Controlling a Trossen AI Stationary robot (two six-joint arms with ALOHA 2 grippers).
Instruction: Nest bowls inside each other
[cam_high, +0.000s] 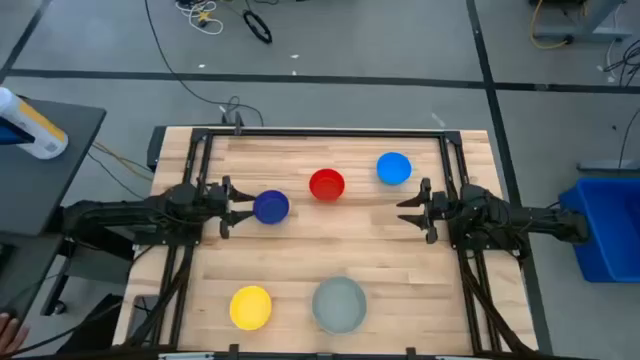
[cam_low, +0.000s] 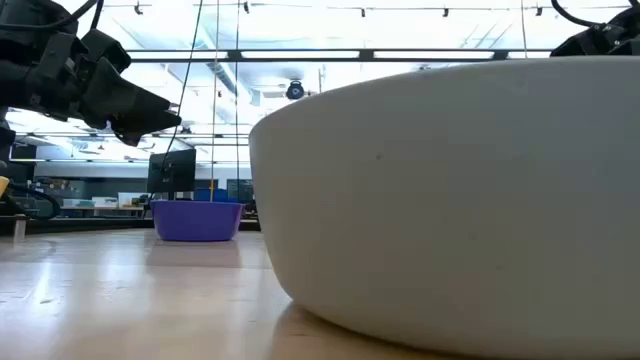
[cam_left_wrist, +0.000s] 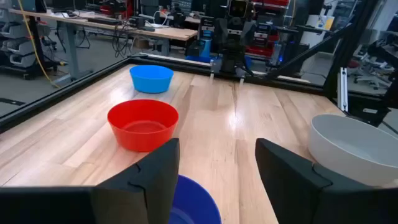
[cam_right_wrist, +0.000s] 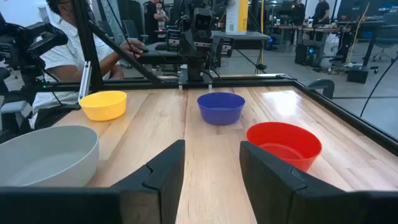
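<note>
Five bowls stand apart on the wooden table, each on its base. The dark blue bowl sits left of centre, the red bowl at the middle, the light blue bowl far right. The yellow bowl and the grey bowl stand near the front edge. My left gripper is open, just left of the dark blue bowl and above it in the low view, touching nothing. My right gripper is open at the right, clear of all bowls.
Black frame rails run along the table's edges. A blue bin stands off the table's right side. A person sits beyond the table's left side. The dark blue bowl stands between the two grippers.
</note>
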